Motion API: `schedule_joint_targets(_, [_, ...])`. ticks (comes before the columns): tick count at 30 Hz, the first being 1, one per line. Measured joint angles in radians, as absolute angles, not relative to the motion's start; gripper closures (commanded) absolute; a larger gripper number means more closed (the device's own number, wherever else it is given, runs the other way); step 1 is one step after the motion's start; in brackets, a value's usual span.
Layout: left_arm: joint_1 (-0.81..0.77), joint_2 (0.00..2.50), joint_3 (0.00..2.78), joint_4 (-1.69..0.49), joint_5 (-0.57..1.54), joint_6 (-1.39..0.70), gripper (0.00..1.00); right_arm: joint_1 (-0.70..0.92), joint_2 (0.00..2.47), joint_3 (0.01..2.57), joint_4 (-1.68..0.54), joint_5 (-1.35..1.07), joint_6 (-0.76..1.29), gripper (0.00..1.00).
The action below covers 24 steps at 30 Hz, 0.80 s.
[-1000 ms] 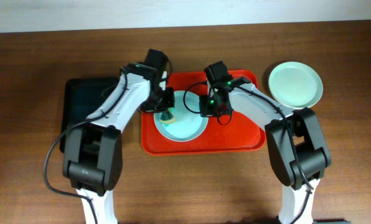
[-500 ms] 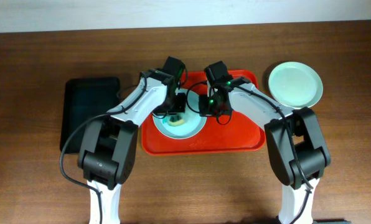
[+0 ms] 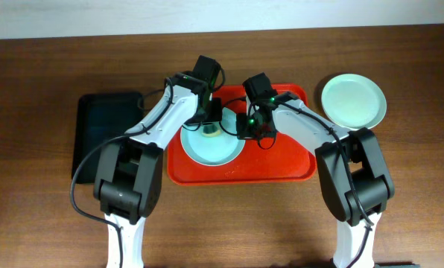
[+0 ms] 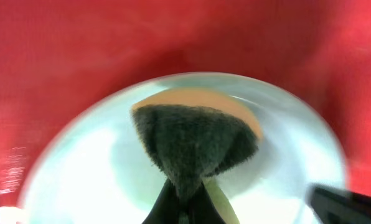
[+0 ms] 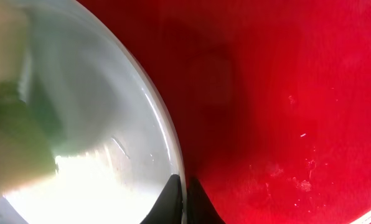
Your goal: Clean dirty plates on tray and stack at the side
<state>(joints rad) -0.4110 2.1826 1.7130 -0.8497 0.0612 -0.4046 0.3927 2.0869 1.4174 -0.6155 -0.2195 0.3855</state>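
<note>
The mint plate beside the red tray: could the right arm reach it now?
Probably not yet: the right gripper pinches the rim of the pale blue plate on the red tray. Otherwise nothing blocks the mint plate.

Worktop (image 3: 36,216): dark brown wood, grain running 9 to 3 o'clock, fills nearly the whole overhead view.
Pale strip (image 3: 58,18): off-white, plain, along the 12 o'clock edge, wider toward 9 o'clock; wall or floor, cannot tell.
Light: even, diffuse, from above.
</note>
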Motion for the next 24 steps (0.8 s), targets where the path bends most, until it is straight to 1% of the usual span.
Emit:
schedule_joint_targets(2, [-0.412,2.19,1.713,-0.848,0.109,-0.407,1.0,0.393,2.087,1.417,-0.616,-0.22,0.385,0.96])
schedule_joint_targets(4, [-0.412,2.208,1.713,-0.855,0.093,-0.404,1.0,0.393,2.087,1.417,-0.616,-0.219,0.386,0.96])
schedule_joint_targets(7, [-0.414,2.22,1.72,-0.892,-0.026,-0.401,1.0,0.393,2.087,1.417,-0.616,-0.22,0.386,0.96])
schedule_joint_targets(8, [-0.41,2.22,1.721,-0.917,-0.119,-0.4,1.0,0.393,2.087,1.417,-0.616,-0.22,0.386,0.96])
schedule_joint_targets(10, [-0.397,2.22,1.721,-0.959,-0.239,-0.399,1.0,0.393,2.087,1.417,-0.614,-0.224,0.385,0.96])
schedule_joint_targets(13, [-0.39,2.222,1.757,-1.048,-0.315,-0.405,1.0,0.401,2.092,1.42,-0.607,-0.242,0.385,0.96])
schedule_joint_targets(15, [-0.376,2.222,1.803,-1.12,-0.356,-0.446,1.0,0.401,2.093,1.421,-0.612,-0.242,0.385,0.96])
schedule_joint_targets(17, [-0.321,2.215,1.855,-1.162,-0.395,-0.499,1.0,0.4,2.093,1.422,-0.615,-0.241,0.372,0.96])
schedule_joint_targets(19, [-0.266,2.174,1.862,-1.172,-0.39,-0.522,1.0,0.4,2.093,1.422,-0.615,-0.241,0.35,0.96])
schedule_joint_targets(22, [-0.178,2.118,1.869,-1.217,-0.35,-0.537,1.0,0.4,2.093,1.423,-0.616,-0.241,0.336,0.96])
schedule_joint_targets(24, [-0.071,2.115,1.859,-1.211,-0.289,-0.543,1.0,0.4,2.093,1.423,-0.616,-0.24,0.335,0.96])
